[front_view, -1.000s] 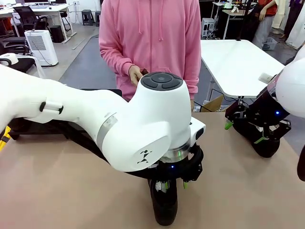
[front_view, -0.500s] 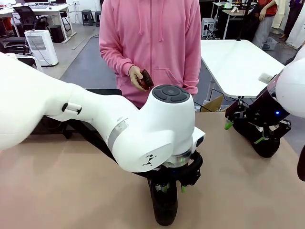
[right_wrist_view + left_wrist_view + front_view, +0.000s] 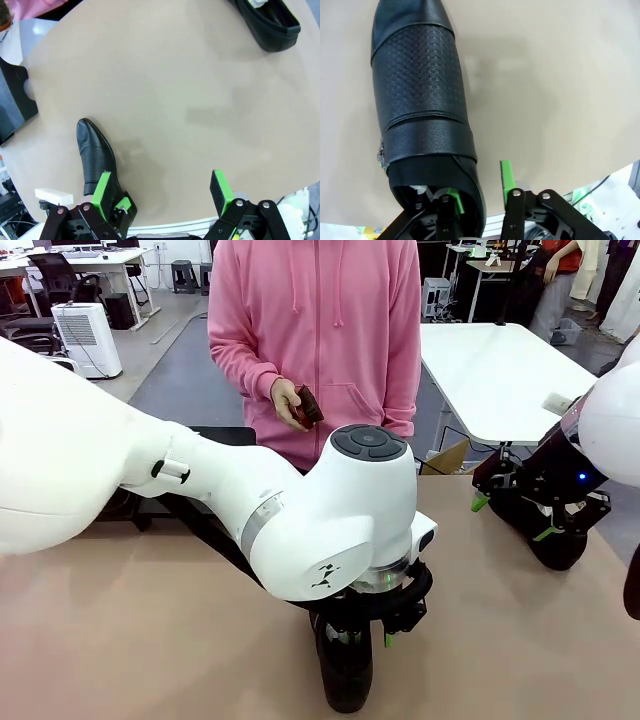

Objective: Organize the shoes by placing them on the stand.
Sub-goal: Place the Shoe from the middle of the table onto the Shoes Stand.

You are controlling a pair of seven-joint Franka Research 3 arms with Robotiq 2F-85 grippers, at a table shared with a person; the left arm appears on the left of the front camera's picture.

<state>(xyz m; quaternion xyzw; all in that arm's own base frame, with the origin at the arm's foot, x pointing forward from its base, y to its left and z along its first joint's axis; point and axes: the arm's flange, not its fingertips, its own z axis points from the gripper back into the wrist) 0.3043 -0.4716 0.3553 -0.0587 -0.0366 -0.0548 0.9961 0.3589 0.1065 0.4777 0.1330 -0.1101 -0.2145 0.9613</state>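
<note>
The left fingers (image 3: 506, 180) straddle the heel wall of a black shoe (image 3: 420, 90). One pad is inside the opening, the other outside with a sliver of table (image 3: 555, 75) between it and the leather, not clamped yet. The shoe lies flat, heel near the table's edge. The right fingers (image 3: 218, 185) are spread wide, nothing between them, above a second shoe. That shoe (image 3: 270, 22) and the stand (image 3: 12, 100) lie well apart. The person's hand (image 3: 288, 400) holds a small brown object (image 3: 308, 405).

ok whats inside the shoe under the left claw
One finger of the left claw sits inside the shoe at its heel opening, beside a pale scrap. The upper covers everything farther in.
</note>
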